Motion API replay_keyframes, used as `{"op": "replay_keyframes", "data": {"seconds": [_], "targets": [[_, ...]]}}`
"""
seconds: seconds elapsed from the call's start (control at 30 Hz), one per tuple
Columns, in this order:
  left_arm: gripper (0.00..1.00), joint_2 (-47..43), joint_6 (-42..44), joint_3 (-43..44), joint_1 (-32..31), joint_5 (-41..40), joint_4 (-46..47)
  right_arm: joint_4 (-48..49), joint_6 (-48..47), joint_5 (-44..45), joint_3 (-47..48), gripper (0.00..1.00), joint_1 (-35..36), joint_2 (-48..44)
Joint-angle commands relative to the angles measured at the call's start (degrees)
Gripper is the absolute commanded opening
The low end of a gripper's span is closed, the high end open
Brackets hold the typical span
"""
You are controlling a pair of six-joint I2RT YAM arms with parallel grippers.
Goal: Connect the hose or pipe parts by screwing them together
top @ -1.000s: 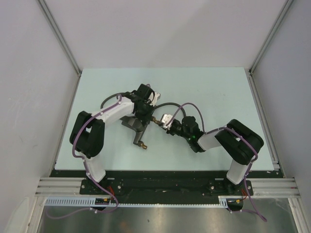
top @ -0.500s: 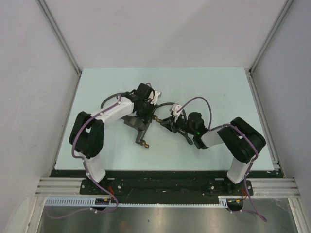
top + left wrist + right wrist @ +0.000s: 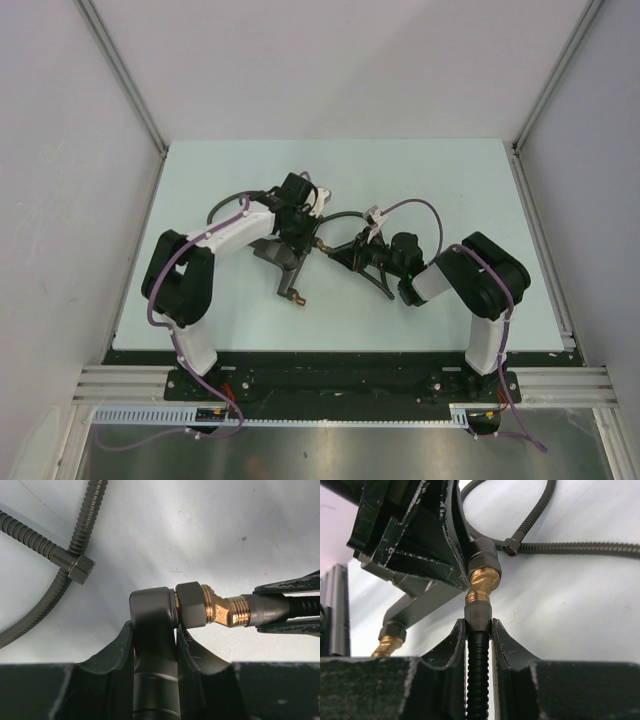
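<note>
Step in hand, by judgement: screwing the hose end onto the fitting.

- Left fingers are clenched on the dark leg of the fitting, left of centre in the top view and raised off the tabletop.
- Right fingers are clenched on the hose at its nut, centre of the top view.
- The nut meets the brass tip – bare threads show between them, so the joint looks only started.
- The rest of the hose loops across the tabletop behind.

Next move calls for turning the nut about the tip's axis while the fitting is held steady. Keeping it in line matters, since cross-threading is the risk.
</note>
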Motion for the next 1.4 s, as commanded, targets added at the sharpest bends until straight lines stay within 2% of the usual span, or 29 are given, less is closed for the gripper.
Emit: {"op": "replay_keyframes", "data": {"seconds": [0.0, 0.2, 0.43, 0.6, 0.83, 0.93, 1.37], "targets": [[0.00, -6.3, -2.1, 0.9, -2.7, 11.0, 2.9, 19.6, 12.2, 3.9, 3.0, 0.00, 0.8, 1.6], [0.00, -7.7, -4.6, -0.2, -2.7, 14.7, 5.8, 20.9, 21.2, 9.9, 3.0, 0.00, 1.5, 1.6], [0.00, -9.2, -5.0, -1.3, -2.6, 14.6, 7.1, 21.2, 28.2, 17.0, 3.0, 0.00, 2.8, 1.2], [0.00, -9.9, -4.7, -2.3, -2.9, 16.4, 8.7, 21.4, 33.0, 18.7, 3.0, 0.00, 2.3, 0.4], [0.00, -13.0, -6.3, -5.4, -3.9, 19.0, 14.3, 21.5, 42.6, 24.9, 3.0, 0.00, 2.7, 0.9], [0.00, -14.4, -6.3, -6.4, -4.5, 18.2, 15.4, 21.4, 41.9, 26.8, 2.7, 0.00, 3.7, -0.4], [0.00, -18.4, -4.3, -9.8, -5.4, 14.9, 19.7, 21.3, 57.8, 25.3, 2.6, 0.00, 1.6, -0.3]]}}
